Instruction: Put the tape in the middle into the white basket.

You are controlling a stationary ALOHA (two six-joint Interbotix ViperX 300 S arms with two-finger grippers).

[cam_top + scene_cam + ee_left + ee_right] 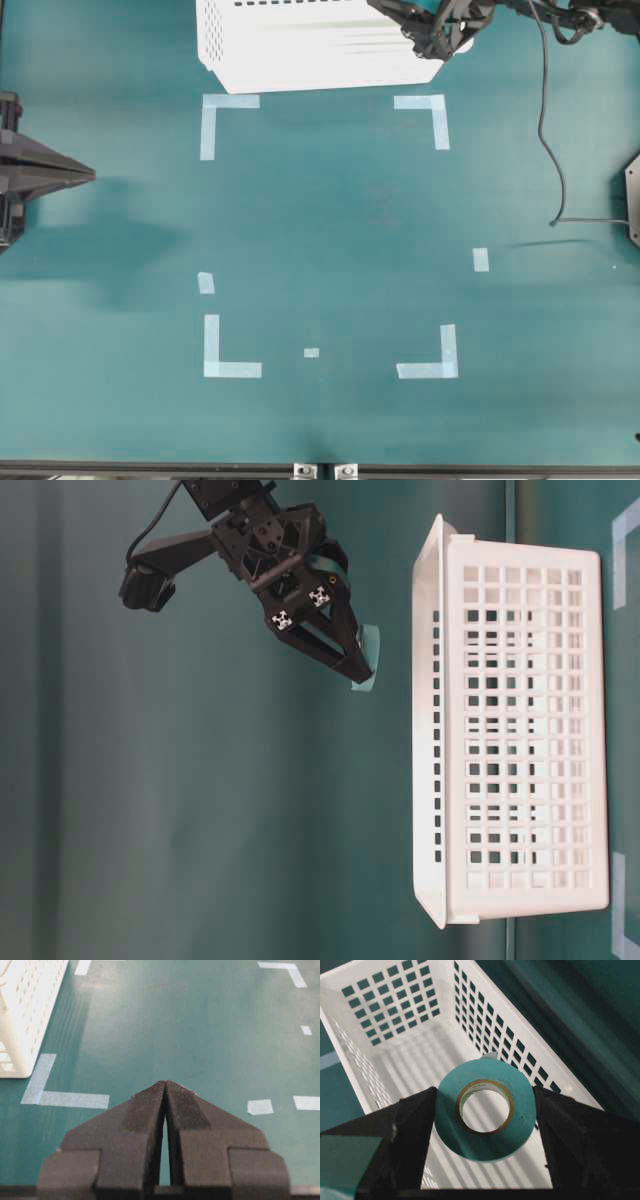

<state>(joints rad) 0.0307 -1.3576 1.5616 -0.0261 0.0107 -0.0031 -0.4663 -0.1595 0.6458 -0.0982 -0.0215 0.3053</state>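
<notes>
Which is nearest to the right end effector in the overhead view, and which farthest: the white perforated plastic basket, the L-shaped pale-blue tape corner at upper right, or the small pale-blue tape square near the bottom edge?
1. White perforated plastic basket: directly beside the right end effector, at top.
2. L-shaped tape corner: just below.
3. Small tape square: far down, bottom centre.

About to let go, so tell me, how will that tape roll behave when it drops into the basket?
The tape is a round ring on a cardboard core, so it probably stays stiff and may roll or wobble on landing. It looks small and likely light. The basket has tall walls, which should contain it.
</notes>
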